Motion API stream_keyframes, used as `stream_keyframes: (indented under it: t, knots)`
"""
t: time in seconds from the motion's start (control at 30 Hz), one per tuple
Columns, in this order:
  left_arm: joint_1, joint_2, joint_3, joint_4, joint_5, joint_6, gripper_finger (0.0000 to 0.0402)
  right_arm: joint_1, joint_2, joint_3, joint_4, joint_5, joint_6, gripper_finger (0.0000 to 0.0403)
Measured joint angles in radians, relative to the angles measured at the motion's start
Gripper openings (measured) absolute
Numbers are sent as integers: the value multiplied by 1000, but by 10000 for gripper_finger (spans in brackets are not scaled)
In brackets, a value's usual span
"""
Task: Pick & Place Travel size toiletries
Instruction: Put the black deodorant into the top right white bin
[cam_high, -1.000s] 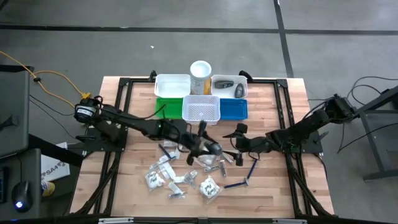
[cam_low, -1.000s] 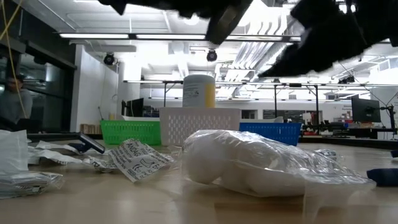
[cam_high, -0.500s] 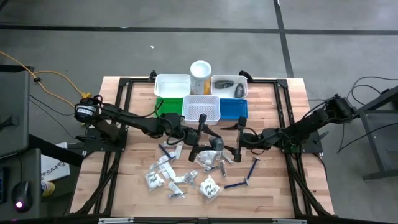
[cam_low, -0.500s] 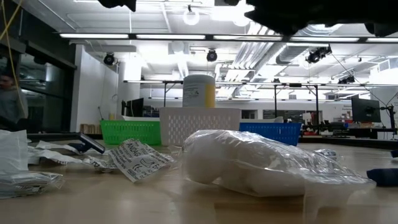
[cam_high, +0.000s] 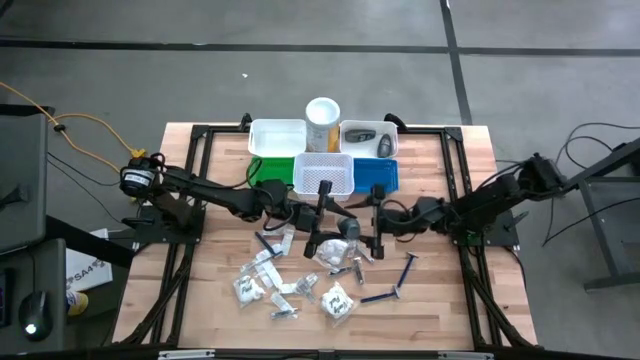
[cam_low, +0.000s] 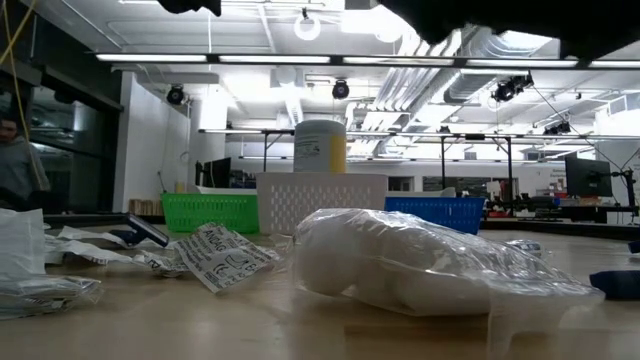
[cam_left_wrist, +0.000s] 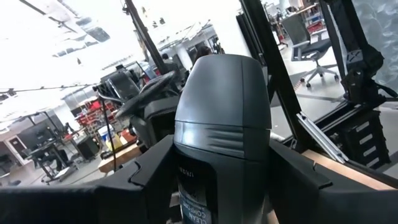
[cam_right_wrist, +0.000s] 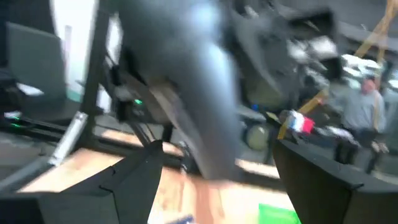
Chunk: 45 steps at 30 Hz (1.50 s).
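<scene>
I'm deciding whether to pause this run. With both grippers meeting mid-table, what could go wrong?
The left gripper clamps the dark grey oval piece while the open right gripper straddles it. If the left lets go early, the piece would probably drop among the packets on the table. The two grippers are also very close, so they might collide.
</scene>
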<state>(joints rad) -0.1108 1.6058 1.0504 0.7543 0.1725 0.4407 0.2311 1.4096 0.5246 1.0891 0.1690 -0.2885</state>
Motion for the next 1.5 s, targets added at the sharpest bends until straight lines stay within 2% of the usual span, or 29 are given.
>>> stream_keyframes:
  t: [0.17, 0.37, 0.57, 0.8, 0.93, 1.0, 1.07, 1.5]
  knots:
    - [0, 0, 0, -1, 0, -1, 198, -4, 67, 70, -6, 25, -24, 297]
    - [0, 0, 0, -3, -2, -5, 198, -2, 70, 100, -22, 39, -29, 281]
    - [0, 0, -1, -9, -3, -27, 198, -2, 70, 100, -26, 41, -29, 218]
    - [0, 0, -1, -18, -9, -54, 198, -2, 70, 99, -40, 30, -40, 115]
    - [0, 0, -1, -20, -27, -83, 222, -1, 70, 99, -64, 32, -23, 109]
    - [0, 0, -1, -24, -45, -78, 235, -2, 70, 99, -71, 45, -6, 87]
    - [1, 0, -1, -25, -62, -76, 241, -3, 70, 99, -80, 67, 16, 86]
    - [0, 0, -1, -31, -182, -70, 248, -5, 70, 99, -173, 211, 106, 84]
